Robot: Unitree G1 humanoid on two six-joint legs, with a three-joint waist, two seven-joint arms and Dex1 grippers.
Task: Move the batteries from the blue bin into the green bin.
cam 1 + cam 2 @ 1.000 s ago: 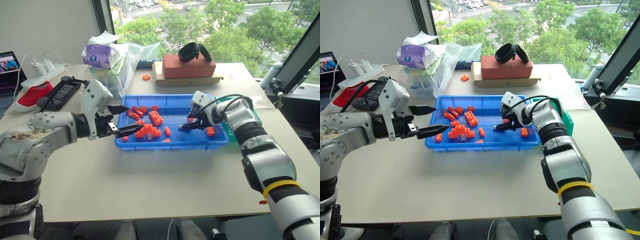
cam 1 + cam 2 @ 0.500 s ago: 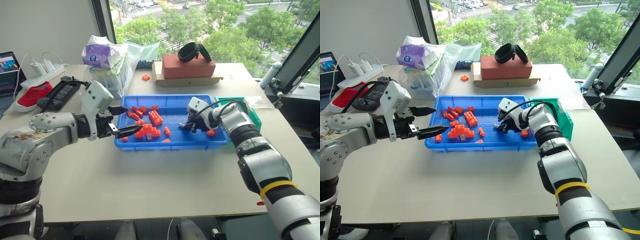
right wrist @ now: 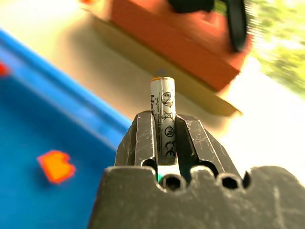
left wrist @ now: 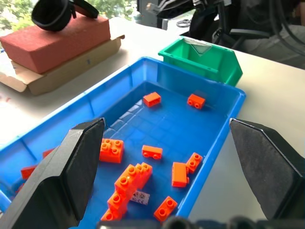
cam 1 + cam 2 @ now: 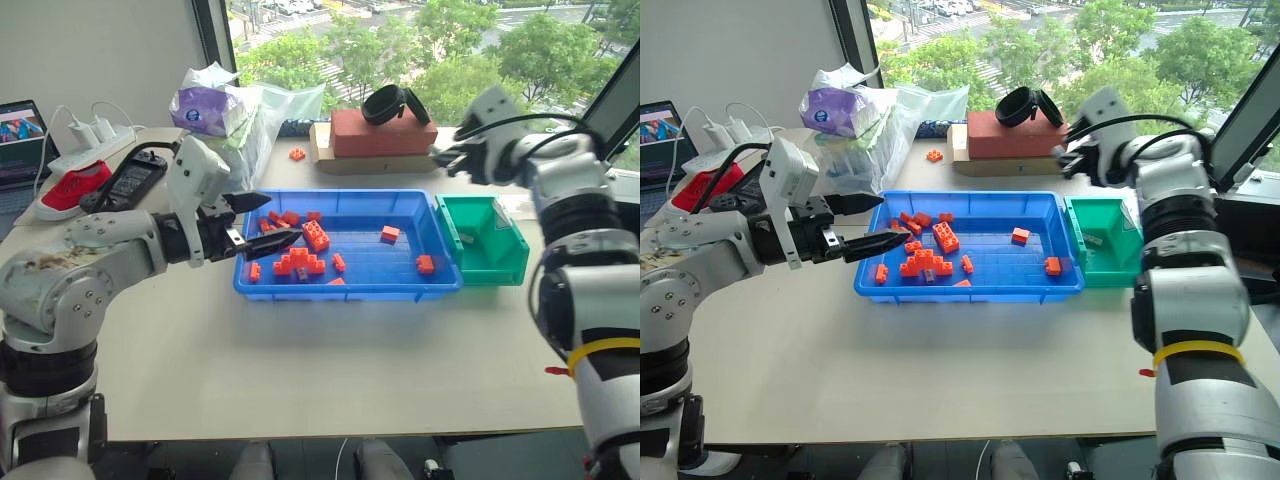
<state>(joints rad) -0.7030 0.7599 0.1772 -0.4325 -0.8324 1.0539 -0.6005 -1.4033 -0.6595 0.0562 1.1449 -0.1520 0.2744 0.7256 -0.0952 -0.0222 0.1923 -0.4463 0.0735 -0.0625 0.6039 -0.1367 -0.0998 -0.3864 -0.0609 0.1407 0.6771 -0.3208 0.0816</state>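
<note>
Right gripper (image 3: 163, 138) raised above the green bin (image 5: 485, 240), clamped on a slim silver battery (image 3: 163, 119) — left gripper (image 4: 167, 162) level, fingers spread over the glossy blue bin (image 5: 350, 285).

Beige table (image 5: 330, 350), daylit. Window (image 5: 420, 40) behind w/ trees, street outside. Grey wall (image 5: 90, 50) at left. Dark window post (image 5: 210, 35) betw. wall & glass.

Orange bricks (image 5: 303, 257) in blue bin (image 5: 345, 290)
</note>
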